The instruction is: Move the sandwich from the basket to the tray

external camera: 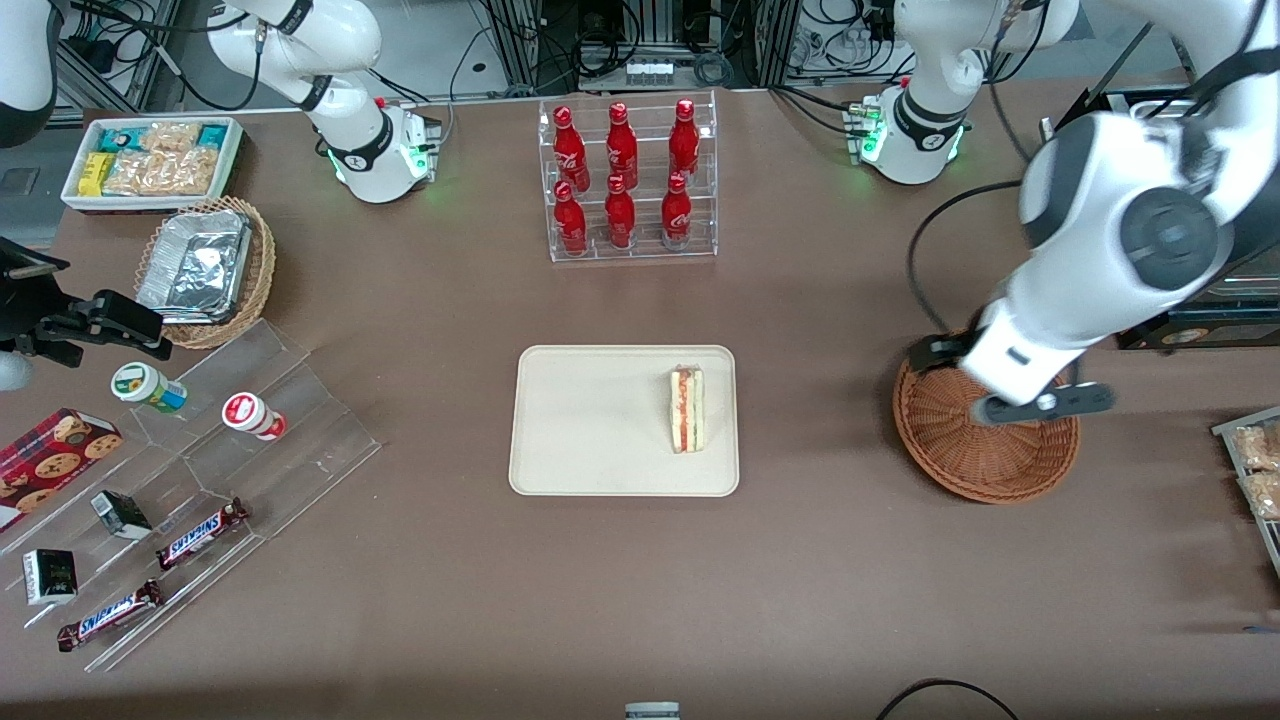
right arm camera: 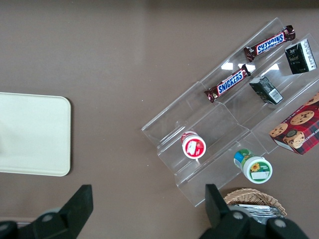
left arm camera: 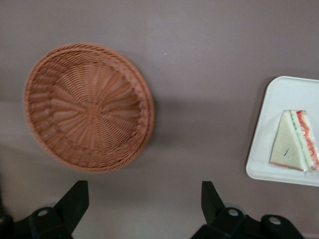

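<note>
The sandwich (external camera: 687,409) lies on the cream tray (external camera: 600,420), near the tray's end that faces the basket. Its red and green filling edge shows. The reddish-brown wicker basket (external camera: 985,460) stands on the table toward the working arm's end and holds nothing. My left gripper (external camera: 1010,385) hangs above the basket's rim, open and empty. In the left wrist view the gripper (left arm camera: 143,191) is open over bare table, with the empty basket (left arm camera: 89,107) and the tray (left arm camera: 279,99) with the sandwich (left arm camera: 294,144) in sight.
A clear rack of red bottles (external camera: 625,180) stands farther from the camera than the tray. Toward the parked arm's end are a tan basket with foil containers (external camera: 205,270), a white snack bin (external camera: 150,160) and an acrylic stand with snacks (external camera: 200,470). Snack packets (external camera: 1255,470) lie beside the basket.
</note>
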`<state>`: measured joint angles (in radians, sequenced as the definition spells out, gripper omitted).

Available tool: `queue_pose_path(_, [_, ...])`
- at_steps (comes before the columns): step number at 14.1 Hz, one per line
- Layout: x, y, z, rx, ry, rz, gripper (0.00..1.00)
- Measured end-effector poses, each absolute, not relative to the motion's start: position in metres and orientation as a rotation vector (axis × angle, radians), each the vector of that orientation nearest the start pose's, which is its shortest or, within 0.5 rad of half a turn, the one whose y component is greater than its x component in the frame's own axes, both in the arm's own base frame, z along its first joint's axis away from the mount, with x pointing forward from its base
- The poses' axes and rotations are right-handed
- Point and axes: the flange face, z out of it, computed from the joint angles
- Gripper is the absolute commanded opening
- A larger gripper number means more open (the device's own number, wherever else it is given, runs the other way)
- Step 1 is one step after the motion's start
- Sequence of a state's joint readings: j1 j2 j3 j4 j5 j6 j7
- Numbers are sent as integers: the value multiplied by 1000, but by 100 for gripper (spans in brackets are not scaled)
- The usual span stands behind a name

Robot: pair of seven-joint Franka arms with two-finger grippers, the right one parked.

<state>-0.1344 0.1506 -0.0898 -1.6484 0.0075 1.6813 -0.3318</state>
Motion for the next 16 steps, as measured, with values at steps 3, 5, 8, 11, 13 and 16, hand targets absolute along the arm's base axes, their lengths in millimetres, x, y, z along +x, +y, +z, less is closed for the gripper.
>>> queue_pose_path(3, [555,-106,554,-3113,-212,88,100])
queue_pose_path(5, [539,-87,582,-3118,-252,27,100])
queue_pose_path(8, [525,-71,604,-3118,-221,30,100])
queue_pose_path(11, [523,-58,618,-3120,-179,42,100])
queue_pose_path(13, [523,-49,619,-3119,-166,61,100])
queue_pose_path(16, [530,-45,612,-3118,-164,80,100])
